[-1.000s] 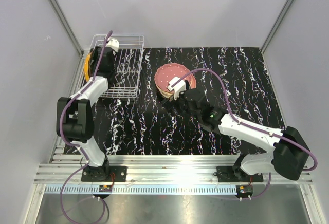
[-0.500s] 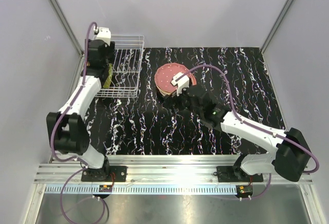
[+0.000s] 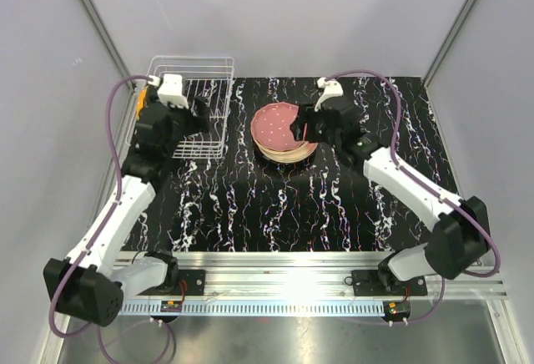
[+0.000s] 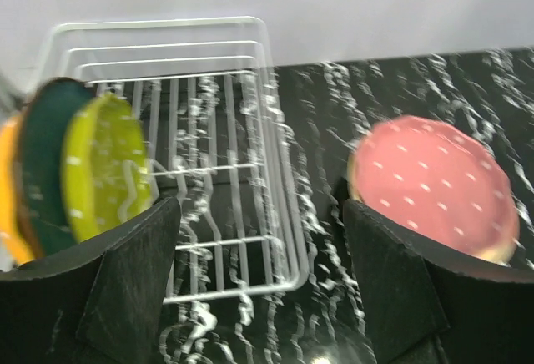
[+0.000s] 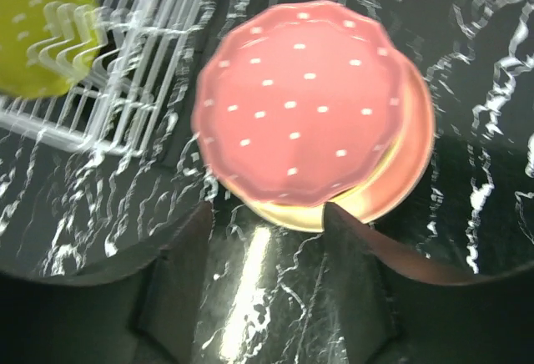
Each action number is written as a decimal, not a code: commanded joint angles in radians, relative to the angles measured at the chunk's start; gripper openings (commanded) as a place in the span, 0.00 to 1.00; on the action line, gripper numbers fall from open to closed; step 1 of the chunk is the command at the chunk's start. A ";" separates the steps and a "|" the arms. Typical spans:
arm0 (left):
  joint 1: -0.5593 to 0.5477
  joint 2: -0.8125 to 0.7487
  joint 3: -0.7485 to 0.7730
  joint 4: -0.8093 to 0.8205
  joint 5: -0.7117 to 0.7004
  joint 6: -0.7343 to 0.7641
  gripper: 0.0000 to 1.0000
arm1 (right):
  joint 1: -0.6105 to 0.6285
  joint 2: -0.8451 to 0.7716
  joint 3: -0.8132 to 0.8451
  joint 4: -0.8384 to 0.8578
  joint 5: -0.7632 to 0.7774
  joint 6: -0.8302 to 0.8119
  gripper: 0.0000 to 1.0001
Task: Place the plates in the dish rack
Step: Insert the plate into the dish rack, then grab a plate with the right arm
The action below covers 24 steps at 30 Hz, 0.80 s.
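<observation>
The dish rack [image 3: 209, 76] is a white wire basket at the table's far left. An orange plate [image 4: 7, 214], a dark green plate [image 4: 42, 164] and a yellow-green plate [image 4: 104, 168] stand upright at its left end. My left gripper [image 3: 202, 115] hovers over the rack's near right part, open and holding nothing [image 4: 259, 214]. A pink dotted plate [image 3: 277, 123] tops a stack with a cream-yellow plate [image 5: 400, 172] under it. My right gripper [image 3: 302, 128] is at the stack's right edge, open [image 5: 267, 214], with its fingertips well above the plates.
The black marbled table [image 3: 334, 197] runs from the stack to the near rail. Grey walls close in the left, the back and the right. The rack's right half [image 4: 217, 197] holds only bare wire prongs.
My left gripper has left the rack's left end, swung right over the rack and opened wider. My right arm has moved from the stack's near side to its right edge, jaws narrowing.
</observation>
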 commanded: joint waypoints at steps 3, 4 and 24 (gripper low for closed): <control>-0.175 -0.094 -0.083 0.083 -0.166 0.070 0.83 | -0.083 0.142 0.182 -0.172 -0.003 0.100 0.54; -0.239 -0.103 -0.098 0.102 -0.204 0.103 0.83 | -0.091 0.170 0.210 -0.197 0.006 0.093 0.53; -0.297 -0.151 -0.071 0.062 -0.297 0.039 0.91 | -0.137 0.503 0.451 -0.360 0.117 0.090 0.52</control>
